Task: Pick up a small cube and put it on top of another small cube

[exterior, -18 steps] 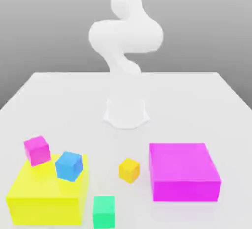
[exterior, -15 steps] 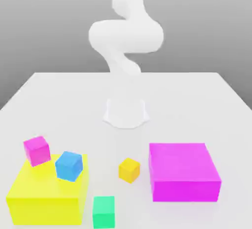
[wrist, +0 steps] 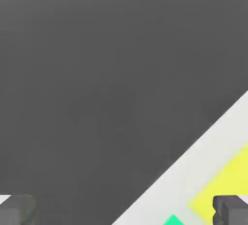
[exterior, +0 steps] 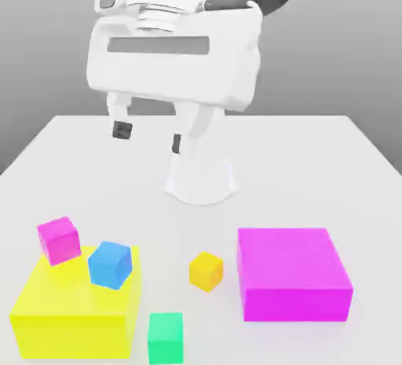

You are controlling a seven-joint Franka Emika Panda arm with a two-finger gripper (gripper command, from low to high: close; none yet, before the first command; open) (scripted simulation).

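The small green cube [exterior: 166, 337] sits on the white table at the front edge, just off the exterior view's right of the big yellow block [exterior: 74, 308]. A corner of the green cube [wrist: 173, 220] also shows in the hand view. The small pink cube [exterior: 59, 239] rests slightly tilted at the yellow block's far left corner. My gripper [exterior: 149, 137] hangs high above the table's middle, open and with nothing between its fingers [exterior: 119, 129]. In the hand view my gripper [wrist: 123, 212] spans wide, with one dark fingertip [wrist: 230, 209] over the yellow block.
A small blue cube [exterior: 110, 264] lies on top of the yellow block. A small yellow-orange cube [exterior: 206, 271] stands between that block and a large flat magenta block [exterior: 292, 272]. The arm's white base [exterior: 201, 179] rises mid-table.
The white hand with its open fingers has swung into the exterior view, where before only the arm's column stood. The cubes and blocks have not moved.
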